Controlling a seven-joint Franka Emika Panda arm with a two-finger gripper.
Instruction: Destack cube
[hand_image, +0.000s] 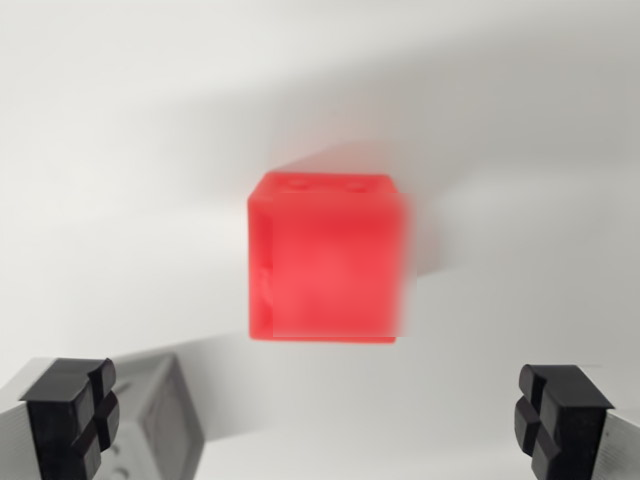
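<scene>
Wrist view, looking down past the pincer (320, 420) onto a white table (110, 120). The two black fingertips (70, 415) stand wide apart at the lower corners of the frame, with nothing between them; the pincer holds nothing. The red cube (328, 258) sits ahead of the fingertips and roughly centred between them, well clear of both, its outline blurred. Two small holes mark its top face near the far edge. A grey block (160, 415) lies just beside the fingertip on the wrist view's left, partly hidden behind it; it is a second cube. The open span and central alignment suit a straight descent, so that the fingers pass either side of the cube before closing
</scene>
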